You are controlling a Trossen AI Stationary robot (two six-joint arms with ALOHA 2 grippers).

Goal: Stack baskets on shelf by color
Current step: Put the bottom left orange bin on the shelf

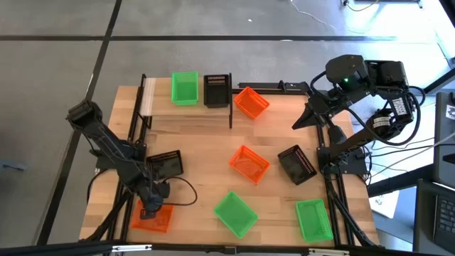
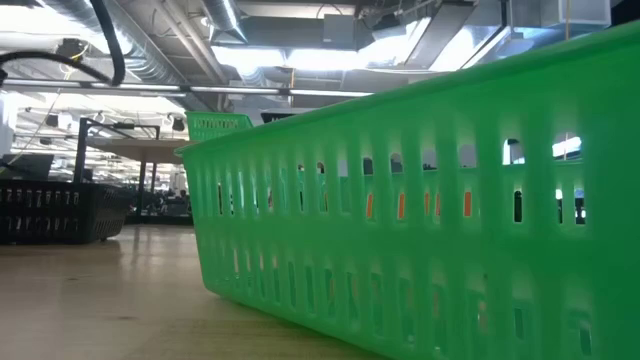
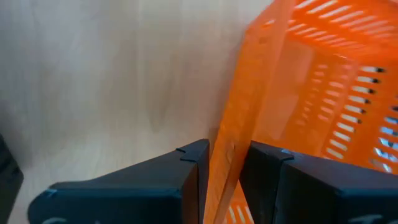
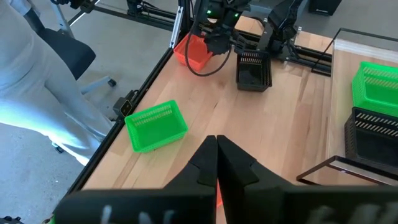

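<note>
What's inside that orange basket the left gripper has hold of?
Nothing shows inside the orange basket: only its slotted walls and floor. The left gripper pinches one wall, and its fingers hide the nearest corner.

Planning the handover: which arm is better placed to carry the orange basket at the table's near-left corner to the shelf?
Left. The left gripper already has its jaws clamped on that orange basket's wall. The right gripper hovers far across the table, jaws shut on nothing.

text: none legible | labels: none | numbers: none | signs: none
</note>
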